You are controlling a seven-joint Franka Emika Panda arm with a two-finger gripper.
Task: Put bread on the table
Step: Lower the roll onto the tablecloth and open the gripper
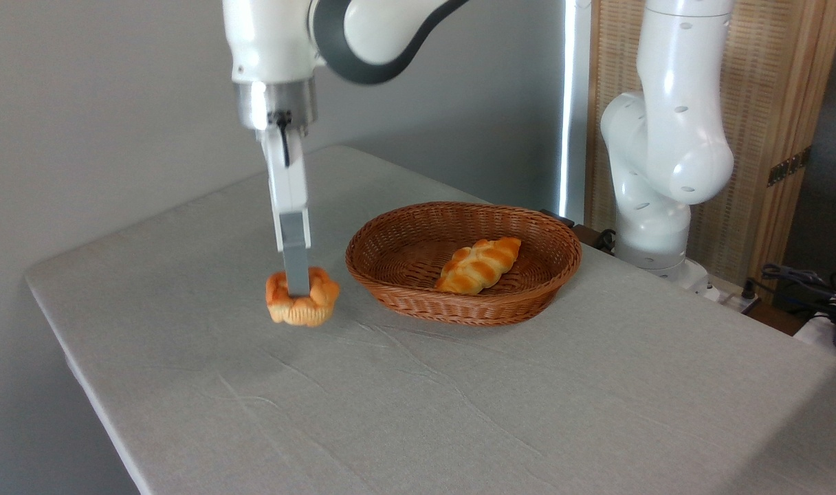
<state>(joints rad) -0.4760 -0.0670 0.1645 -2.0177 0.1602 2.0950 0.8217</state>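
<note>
Camera view from the front of the table, and we're right on the fingers (296,275): one grey finger shows edge-on, plunged straight down into the top of the bread (302,297), so the pair look pinched narrow on the bun's centre, though the second finger is hidden behind the first. That bread is the small knotted bun, orange-gold petals on top and a paler base; I can't tell whether its underside is touching the cloth. By the look of it this is a light thing, soft or at least springy, with a crust that could dent or tear if squeezed hard. The grip across the middle knot seems the sensible place, since the lobes around it give the fingers something to bite against and the rounded flanks might slip. Moving outward, the table (500,405) wears a light grey cloth with shallow wrinkles, flat enough that the bun should settle on its base without rolling. Just to the right stands a brown wicker basket (528,227), apart from the bun, with a longer braided loaf (478,265) lying inside. Beyond that, the arm's white base (655,227) at the far edge, a slatted wooden panel (768,137), cables (803,282) at right, plain grey wall behind.
</note>
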